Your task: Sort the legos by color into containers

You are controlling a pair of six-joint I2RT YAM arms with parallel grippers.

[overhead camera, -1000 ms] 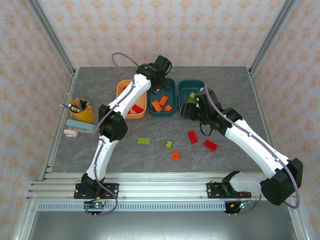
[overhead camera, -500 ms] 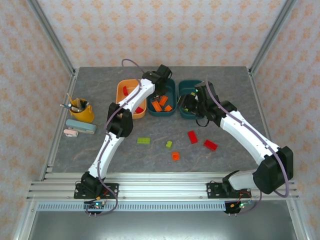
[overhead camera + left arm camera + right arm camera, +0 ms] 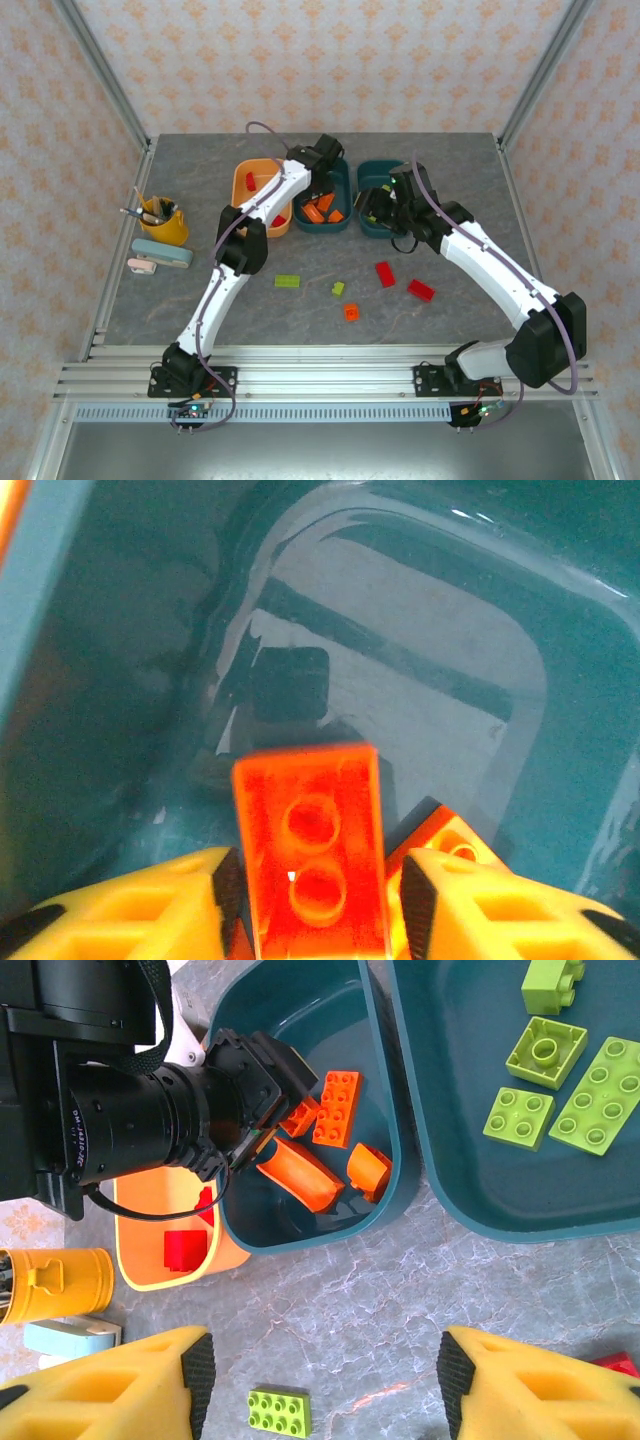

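Since a second ago your left arm has dropped in: the left gripper (image 3: 315, 895) now sits low inside the middle teal tub (image 3: 420, 650). The right arm has shifted only a little at the tubs' near side.

Between the left fingers (image 3: 130, 910) stands an orange brick (image 3: 310, 840), hollow underside to the camera. The pads look to be just easing off it, but I can't tell whether it's freed or still pinched. Your right gripper (image 3: 325, 1380) is spread wide with nothing in it. It hovers over the table (image 3: 400, 1290) just short of the right teal tub (image 3: 470, 1200), where the green pieces (image 3: 545, 1050) lie.

To finish this drop cleanly, open right out before you lift so the brick doesn't ride up on a pad. Then rise straight, clear of the tub wall. It's landing among the other orange bricks (image 3: 335, 1105), so the colour is right.

Further out, red bricks (image 3: 183, 1250) lie in the light orange tub (image 3: 240, 190). Loose on the table are two green (image 3: 287, 281), one orange (image 3: 351, 311) and two red (image 3: 385, 273).

The only writing is white print on the left arm's black wrist, too small for me to read.
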